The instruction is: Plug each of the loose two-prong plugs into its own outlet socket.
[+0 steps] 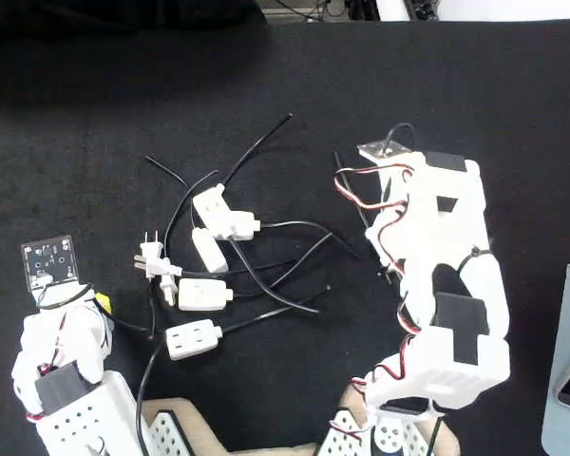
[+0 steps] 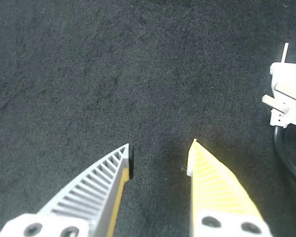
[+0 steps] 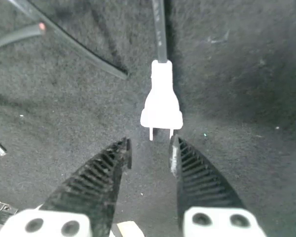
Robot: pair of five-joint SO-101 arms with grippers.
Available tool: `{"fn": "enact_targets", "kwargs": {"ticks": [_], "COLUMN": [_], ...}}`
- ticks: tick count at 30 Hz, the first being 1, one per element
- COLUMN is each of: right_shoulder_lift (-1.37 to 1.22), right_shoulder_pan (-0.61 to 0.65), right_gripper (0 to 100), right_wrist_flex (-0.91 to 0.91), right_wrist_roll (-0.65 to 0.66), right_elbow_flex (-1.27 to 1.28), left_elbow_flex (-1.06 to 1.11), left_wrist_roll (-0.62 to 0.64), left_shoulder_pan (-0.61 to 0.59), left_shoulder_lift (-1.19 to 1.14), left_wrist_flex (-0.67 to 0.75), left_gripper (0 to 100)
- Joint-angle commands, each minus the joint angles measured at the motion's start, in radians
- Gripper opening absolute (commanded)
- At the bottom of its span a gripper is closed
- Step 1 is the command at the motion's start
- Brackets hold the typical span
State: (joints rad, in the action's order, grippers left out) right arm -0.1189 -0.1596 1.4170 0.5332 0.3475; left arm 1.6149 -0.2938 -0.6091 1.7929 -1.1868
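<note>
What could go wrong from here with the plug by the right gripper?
The right gripper is open with the white plug just beyond its tips, prongs facing it; closing now may pinch the prongs, not the body. In the high view the black cords cross, so lifting one plug may drag the outlets.

Black tablecloth (image 1: 513,85), grey-blue object (image 1: 562,399) at right edge

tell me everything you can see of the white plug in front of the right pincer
The white two-prong plug looks like smooth moulded plastic, a narrow neck widening to a flared base. Two short metal prongs point toward the open right pincer, which does not touch it. A black cord leaves its neck. It lies flat on the black cloth, unplugged.
</note>
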Motion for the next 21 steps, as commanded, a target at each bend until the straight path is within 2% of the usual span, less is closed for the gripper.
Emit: {"fn": "enact_targets", "kwargs": {"ticks": [1,7,21], "right_shoulder_lift": [0.001,-0.008,-0.008], "right_shoulder_pan": [0.041,0.061,0.041], "right_gripper": [13.0,13.0,13.0], "right_wrist_flex": [0.009,-0.005,-0.178], "right_wrist_roll": [0.009,0.009,0.008], "right_elbow_flex": [0.004,0.01,0.108], "left_elbow_flex": [-0.013,-0.013,-0.013], "left_wrist_roll": [-0.003,-0.003,-0.005], "left_shoulder_pan": [-0.002,-0.002,-0.002], "left_shoulder_lift": [0.002,0.002,0.002], "left_wrist_flex": [0.018,0.018,0.018], "left_gripper": [20,20,20]}}
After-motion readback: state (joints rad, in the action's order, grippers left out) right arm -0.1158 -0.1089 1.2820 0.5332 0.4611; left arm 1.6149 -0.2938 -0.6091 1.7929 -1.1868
